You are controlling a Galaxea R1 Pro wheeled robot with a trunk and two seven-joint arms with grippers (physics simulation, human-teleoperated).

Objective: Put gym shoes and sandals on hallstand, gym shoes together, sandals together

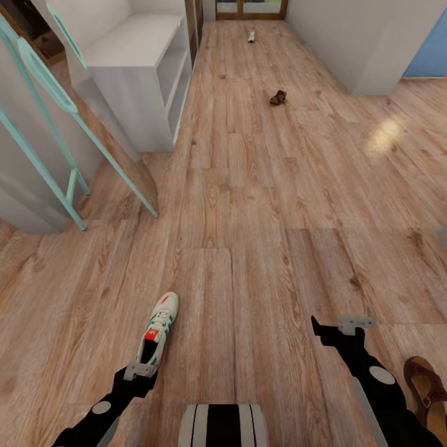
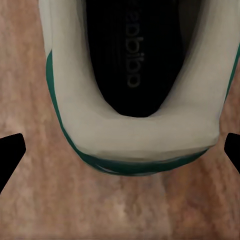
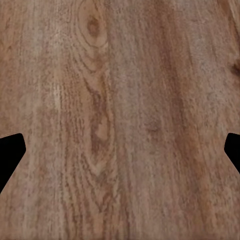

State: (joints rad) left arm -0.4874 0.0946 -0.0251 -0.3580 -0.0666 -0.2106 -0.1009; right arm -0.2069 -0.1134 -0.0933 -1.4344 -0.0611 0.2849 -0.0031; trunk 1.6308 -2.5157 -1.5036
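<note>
A white gym shoe (image 1: 159, 332) with green stripes lies on the corridor floor (image 1: 261, 205) close in front of me. My left gripper (image 1: 141, 371) hovers over its heel. In the left wrist view the heel (image 2: 135, 135) sits between the widely spread fingertips (image 2: 11, 150), so the left gripper (image 2: 120, 150) is open and apart from the shoe. The second gym shoe (image 1: 251, 35) lies far down the corridor. One brown sandal (image 1: 427, 386) rests beside my right arm, the other sandal (image 1: 277, 97) farther ahead. My right gripper (image 1: 324, 329) is open over bare planks (image 3: 120, 100). The hallstand (image 1: 139, 62) stands at the far left.
A mint-framed standing mirror (image 1: 56, 105) leans at the left, between me and the hallstand. A white wall corner (image 1: 360, 56) juts in at the far right. A wooden door (image 1: 251, 9) closes the corridor's end. Open floor runs down the middle.
</note>
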